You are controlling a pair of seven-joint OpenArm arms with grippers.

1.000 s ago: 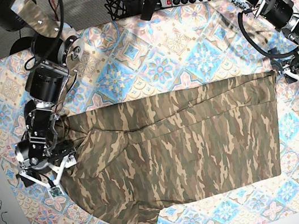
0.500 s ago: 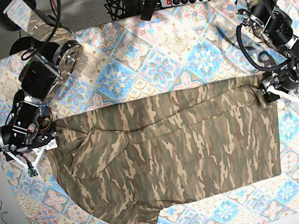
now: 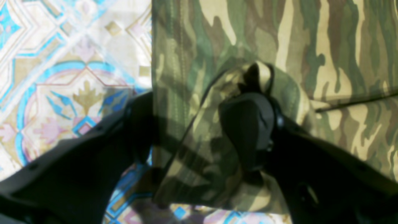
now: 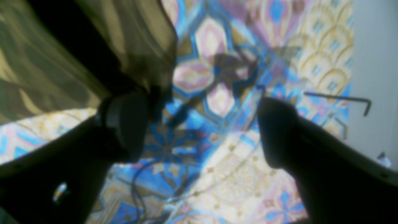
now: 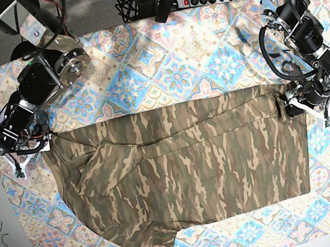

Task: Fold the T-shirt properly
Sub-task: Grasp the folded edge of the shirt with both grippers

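The left tool point(image 3: 199, 124) has its jaws apart astride the T-shirt point(image 3: 279, 56) hem: one finger on a bunched-up fold of cloth, the other on the patterned worktop point(image 3: 62, 62) beside the edge. Beyond it the camouflage shirt lies spread flat across the worktop point(image 5: 174, 65). The right tool point(image 4: 199, 130) is wide apart, the shirt corner point(image 4: 93, 46) draped against its left finger, bare cloth cover between the fingers.
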